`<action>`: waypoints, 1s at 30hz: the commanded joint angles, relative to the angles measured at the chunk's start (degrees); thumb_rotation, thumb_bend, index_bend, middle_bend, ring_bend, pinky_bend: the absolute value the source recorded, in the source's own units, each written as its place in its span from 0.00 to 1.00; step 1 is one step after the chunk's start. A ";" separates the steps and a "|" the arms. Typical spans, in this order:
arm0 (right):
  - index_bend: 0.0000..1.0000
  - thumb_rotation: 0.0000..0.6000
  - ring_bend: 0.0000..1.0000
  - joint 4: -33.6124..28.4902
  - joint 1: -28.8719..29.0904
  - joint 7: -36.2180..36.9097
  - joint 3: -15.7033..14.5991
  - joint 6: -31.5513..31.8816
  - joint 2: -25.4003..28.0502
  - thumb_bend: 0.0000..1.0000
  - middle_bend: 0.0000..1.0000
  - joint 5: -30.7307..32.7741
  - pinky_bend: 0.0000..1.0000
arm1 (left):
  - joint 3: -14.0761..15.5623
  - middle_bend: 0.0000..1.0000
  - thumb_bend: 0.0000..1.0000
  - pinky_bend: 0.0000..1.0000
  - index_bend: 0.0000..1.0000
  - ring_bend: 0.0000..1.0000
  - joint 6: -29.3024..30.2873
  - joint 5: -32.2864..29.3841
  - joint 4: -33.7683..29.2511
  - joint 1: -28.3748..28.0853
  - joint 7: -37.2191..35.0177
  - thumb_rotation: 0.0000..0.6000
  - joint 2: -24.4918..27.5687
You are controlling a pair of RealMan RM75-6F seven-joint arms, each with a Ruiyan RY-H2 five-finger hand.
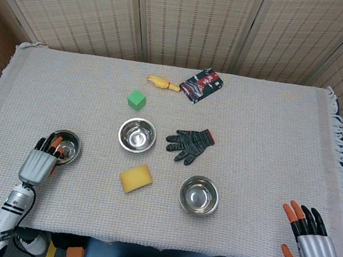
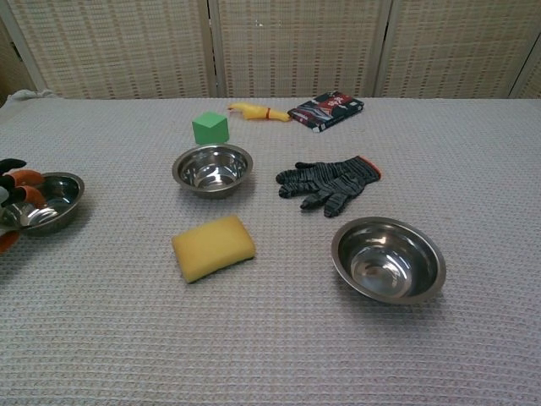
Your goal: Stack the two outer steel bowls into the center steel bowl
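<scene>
Cloth-covered surface (image 1: 266, 135), three steel bowls on it. Landmark: center steel bowl (image 1: 137, 134), upright, nothing in it.

Left steel bowl (image 1: 64, 146) sits well to the left of the center bowl and nearer the robot. The left hand (image 1: 42, 160) is at its near-left rim, fingers (image 1: 50, 144) reaching over the edge. Whether they grip the rim or only touch it cannot be told. In the chest view this hand is cut off by the left frame edge; only a few fingertips show against the bowl.

Right steel bowl (image 1: 199, 194) is to the right of the center bowl and nearer the robot, upright, well apart from both hands.

Right hand (image 1: 310, 241) hangs off the surface at its near-right corner, far from the center bowl, fingers spread and holding nothing. Partly cropped at the frame bottom; the chest view does not show it.

Around the center bowl:
- yellow sponge (image 1: 135, 178) just in front
- dark glove (image 1: 188, 142) just to the right
- green cube (image 1: 136, 100) behind
- yellow toy (image 1: 163, 84) and patterned packet (image 1: 201, 85) further back, print unreadable
</scene>
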 commanded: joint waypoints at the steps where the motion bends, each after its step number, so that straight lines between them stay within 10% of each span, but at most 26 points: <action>1: 0.00 1.00 0.00 -0.07 0.09 0.05 -0.22 -0.20 0.14 0.20 0.00 -0.19 0.00 | 0.46 0.17 0.41 0.20 0.51 0.06 1.52 -0.52 6.60 -1.42 -4.27 1.00 -3.59; 6: 0.00 1.00 0.00 -0.06 0.02 -0.08 -0.04 0.12 -0.01 0.19 0.00 0.04 0.00 | 2.04 0.27 0.43 0.22 0.71 0.13 6.30 0.79 12.01 -1.91 -10.05 1.00 -6.09; 14: 0.00 1.00 0.00 -0.26 0.35 1.04 -0.16 -0.21 0.63 0.19 0.00 0.19 0.00 | 1.79 0.28 0.45 0.23 0.72 0.14 10.17 1.91 7.40 -7.46 -9.42 1.00 -7.02; 30: 0.00 1.00 0.00 -0.33 0.71 8.57 0.28 0.91 4.08 0.20 0.00 1.26 0.00 | -5.37 0.28 0.45 0.23 0.70 0.14 -6.18 -3.34 -5.54 -24.80 5.34 1.00 -7.43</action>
